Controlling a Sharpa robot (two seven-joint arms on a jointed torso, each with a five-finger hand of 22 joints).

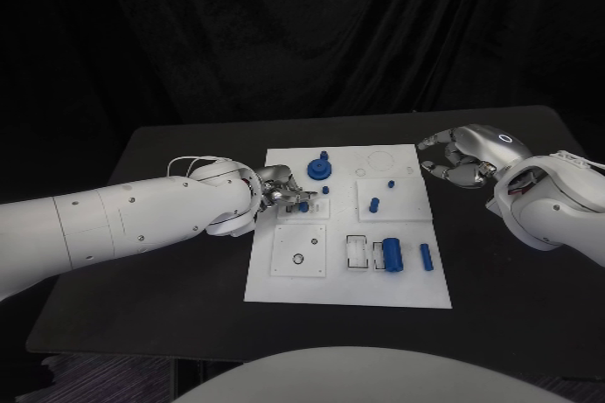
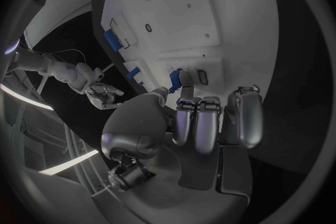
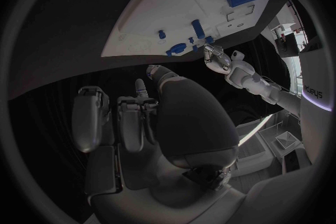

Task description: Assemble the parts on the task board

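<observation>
The white task board [image 1: 347, 276] lies in the middle of the black table. My left hand [image 1: 281, 195] is over the board's left side and pinches a small blue part [image 1: 302, 207] between thumb and fingertip; the left wrist view shows this part [image 2: 178, 77] just above a small slot in the board [image 2: 210, 11]. My right hand [image 1: 459, 158] hovers off the board's far right corner with its fingers curled in and nothing in them. In the right wrist view that hand [image 3: 154, 115] is above the dark table beside the board [image 3: 175, 5].
A round blue piece with a peg [image 1: 320, 167] stands at the board's far edge. Small blue pegs [image 1: 391, 184] [image 1: 374, 204] stand on the right middle plate. A blue cylinder [image 1: 392, 254] and a blue bar [image 1: 427, 257] lie near the front right.
</observation>
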